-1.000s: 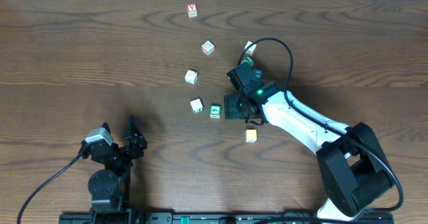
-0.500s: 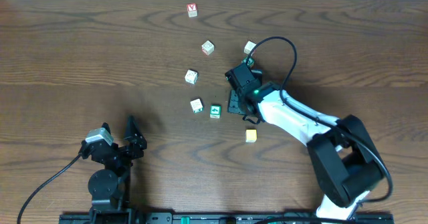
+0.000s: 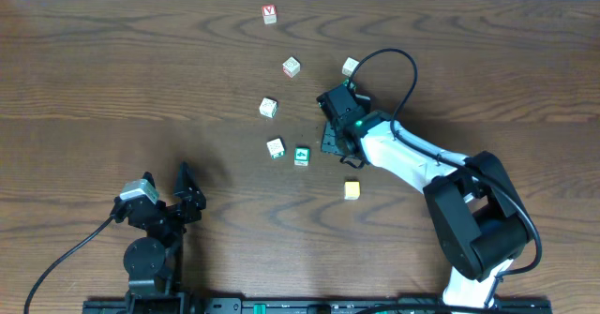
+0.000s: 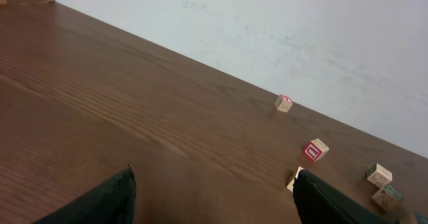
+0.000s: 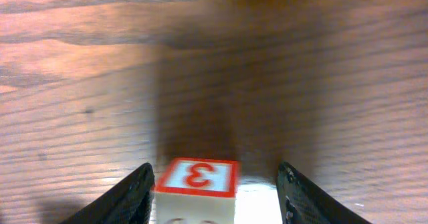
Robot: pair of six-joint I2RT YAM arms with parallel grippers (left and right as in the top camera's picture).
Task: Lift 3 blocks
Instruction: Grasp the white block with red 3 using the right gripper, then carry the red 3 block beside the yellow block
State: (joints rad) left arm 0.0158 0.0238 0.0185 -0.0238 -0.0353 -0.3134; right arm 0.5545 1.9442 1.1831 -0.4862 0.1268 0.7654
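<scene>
Over at the left of the table (image 3: pixel 84 80), the left gripper (image 3: pixel 187 187) is held up high near the front edge. Its jaws are standing wide apart and holding nothing. In its own camera the two dark fingers (image 4: pixel 114 200) are framing the brown tabletop, with a few blocks lying far off toward the wall.

Moving right, the green block (image 3: pixel 302 155) with its white mark is sitting on the wood just beside a pale block (image 3: pixel 276 148), and no finger is touching it. Just right of it, the right gripper (image 3: pixel 328 143) is pointing down at the table. Its wrist camera is showing the pale block with a red 3 (image 5: pixel 197 184) sitting between its fingers. The jaws are standing parted around that block rather than closed on it. The block is lying against or very near the finger (image 5: pixel 134 194) at the left of the wrist view, though blur is making contact hard to judge, and a plain gap is showing before the other finger. From overhead the gripper is hiding this block.

Farther right and nearer the front, the yellow block (image 3: pixel 352 190) is lying alone, apart from both grippers.
</scene>
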